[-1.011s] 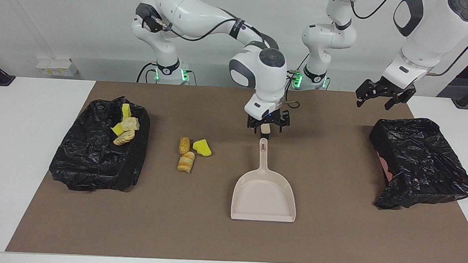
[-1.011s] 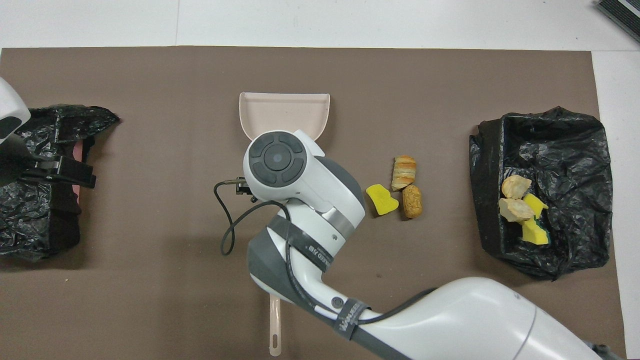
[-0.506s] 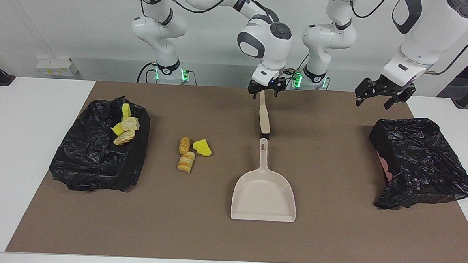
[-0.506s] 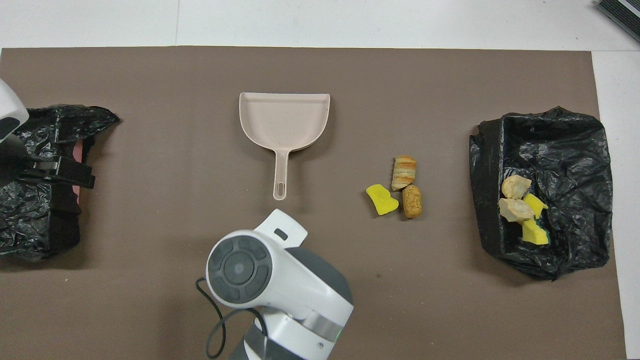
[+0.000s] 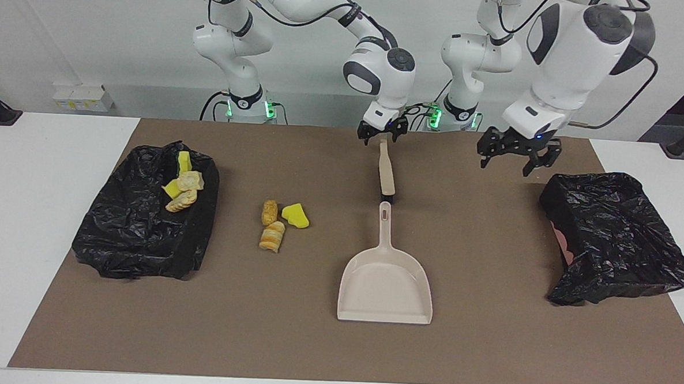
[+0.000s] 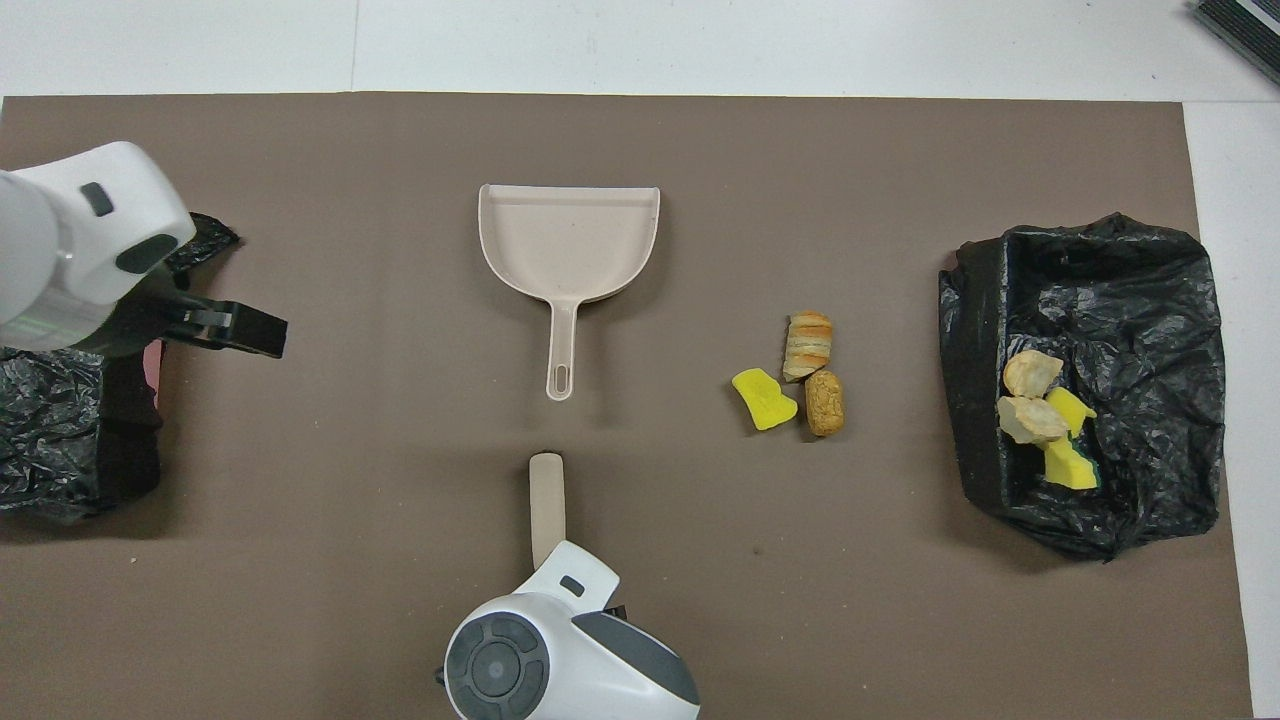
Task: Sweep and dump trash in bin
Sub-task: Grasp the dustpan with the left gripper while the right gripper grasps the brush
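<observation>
Brown matting covers the white table [image 5: 53, 202]. Facing view: the right gripper [image 5: 382, 130] hangs open-fingered over the beige brush handle [image 5: 385, 174], not gripping it; the left gripper [image 5: 515, 154], open and empty, hovers near the empty black-lined bin [image 5: 617, 238]. Overhead view: three loose yellow-and-pastry trash pieces [image 6: 795, 380] lie between the beige plastic dustpan [image 6: 570, 250] and the part-filled black bin [image 6: 1090, 380].

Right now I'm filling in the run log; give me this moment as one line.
right hand: open over brush handle | left hand: open, raised beside empty bin | dustpan: flat on mat | trash: three pieces unswept
</observation>
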Controlling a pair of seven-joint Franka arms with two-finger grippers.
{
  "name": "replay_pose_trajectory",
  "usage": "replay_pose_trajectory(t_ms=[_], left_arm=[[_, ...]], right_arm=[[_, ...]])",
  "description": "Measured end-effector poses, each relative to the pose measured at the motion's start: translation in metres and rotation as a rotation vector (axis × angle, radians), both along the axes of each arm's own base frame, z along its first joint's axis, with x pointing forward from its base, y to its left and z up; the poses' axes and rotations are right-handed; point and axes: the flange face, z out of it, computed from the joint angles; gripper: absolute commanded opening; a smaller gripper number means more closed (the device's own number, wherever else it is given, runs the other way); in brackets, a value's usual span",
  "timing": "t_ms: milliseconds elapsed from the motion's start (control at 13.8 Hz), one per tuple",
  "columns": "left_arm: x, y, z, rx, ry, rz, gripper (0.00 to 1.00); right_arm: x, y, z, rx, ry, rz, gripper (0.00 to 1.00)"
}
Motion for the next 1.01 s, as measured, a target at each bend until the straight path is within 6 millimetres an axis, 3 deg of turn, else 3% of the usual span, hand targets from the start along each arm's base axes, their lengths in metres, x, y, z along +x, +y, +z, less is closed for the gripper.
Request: replay_pose_trajectory(t_ms=[217, 289, 578, 867, 1011], left_arm=[[0.007, -0.055, -0.04, -0.003, -0.003, -0.024, 1.0], [0.008, -0.072, -0.055, -0.001, 0.002, -0.025, 1.0], [0.01, -0.139, -0.115, -0.012, -0.015, 0.009, 1.0], [0.014, -0.168, -0.157, -0.025, -0.033, 0.037, 1.0], [0.011, -0.181, -0.179, -0.021, -0.023, 0.06, 1.0]], right_arm=[[-0.001, -0.001, 0.001, -0.001, -0.005, 0.001, 0.1], [-0.001, -0.001, 0.002, -0.001, -0.006, 0.0, 0.0], [0.005, -0.001, 0.007, 0.007, -0.012, -0.01, 0.0], [0.02, -0.018, 0.018, -0.043, -0.012, -0.034, 0.0], [0.029, -0.042, 0.035, -0.126, -0.012, -0.021, 0.0]])
